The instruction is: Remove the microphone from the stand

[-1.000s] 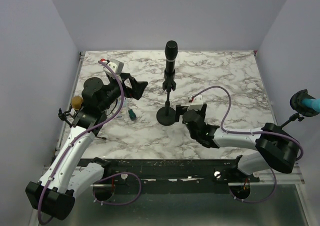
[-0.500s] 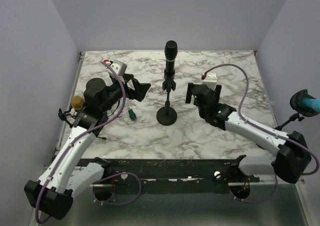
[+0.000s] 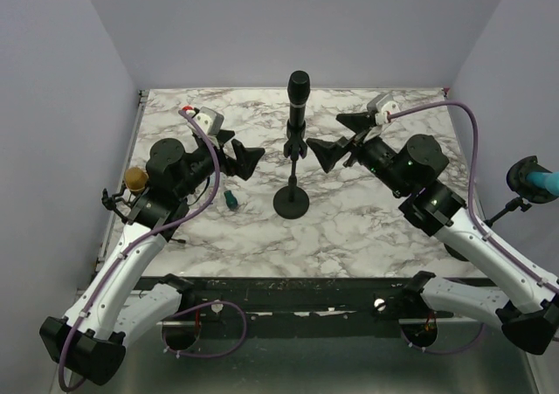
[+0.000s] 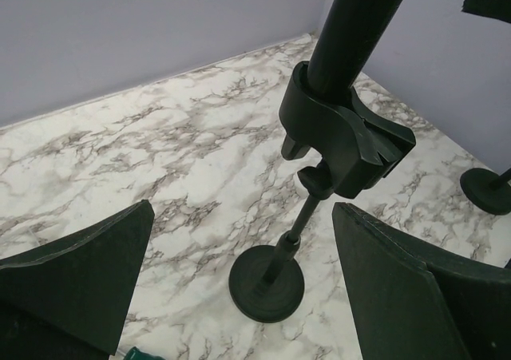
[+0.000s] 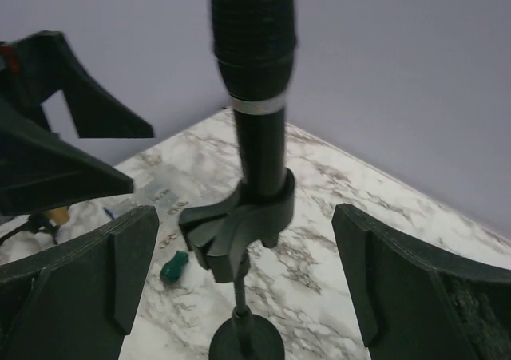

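as microphone [image 3: 299, 93] sits in stand [image 3: 291, 203], left tool [image 3: 243, 148], right tool [image 3: 328, 135] (spread)

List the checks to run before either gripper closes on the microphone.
1. Microphone upright in the stand's clip: ok.
2. Left gripper open: ok.
3. Right gripper open: ok.
4. Microphone lined up between the right gripper's fingers in its wrist view: ok.
5. Stand base flat on the table: ok.
6. How tightly the clip holds: cannot tell.
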Controlling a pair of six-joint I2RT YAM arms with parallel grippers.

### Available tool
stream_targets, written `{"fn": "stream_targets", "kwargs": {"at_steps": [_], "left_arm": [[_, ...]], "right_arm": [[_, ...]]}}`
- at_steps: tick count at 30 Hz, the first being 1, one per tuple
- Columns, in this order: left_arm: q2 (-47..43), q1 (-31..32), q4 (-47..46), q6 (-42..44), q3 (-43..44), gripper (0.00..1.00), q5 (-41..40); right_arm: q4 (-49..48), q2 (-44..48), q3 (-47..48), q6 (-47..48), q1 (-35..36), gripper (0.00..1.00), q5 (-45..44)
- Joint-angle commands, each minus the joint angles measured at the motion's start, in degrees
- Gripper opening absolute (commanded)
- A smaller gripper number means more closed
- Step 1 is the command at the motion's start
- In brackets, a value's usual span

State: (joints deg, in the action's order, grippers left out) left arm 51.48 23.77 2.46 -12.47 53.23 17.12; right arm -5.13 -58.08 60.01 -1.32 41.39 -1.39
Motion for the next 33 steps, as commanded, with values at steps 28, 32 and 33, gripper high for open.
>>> {"fn": "stream_targets", "kwargs": {"at_steps": [28,32,33], "left_arm": [[-1.3,2.2,-0.4,3.1,0.3,0.99,-1.3],[-0.8,2.6,-0.7,3.7,0.2,0.99,-0.7],[-0.8,2.7,-0.9,3.9,0.1,0.99,-0.4]], "right_arm": [[-14.1,-24.9,17.4,-4.9,-13.5,0.73,44.7],[-15.8,-26.5,17.6,-5.7,-13.7,0.61,45.8],[-16.1,-26.7,17.6,-5.9,-13.7,0.56,45.7]]}}
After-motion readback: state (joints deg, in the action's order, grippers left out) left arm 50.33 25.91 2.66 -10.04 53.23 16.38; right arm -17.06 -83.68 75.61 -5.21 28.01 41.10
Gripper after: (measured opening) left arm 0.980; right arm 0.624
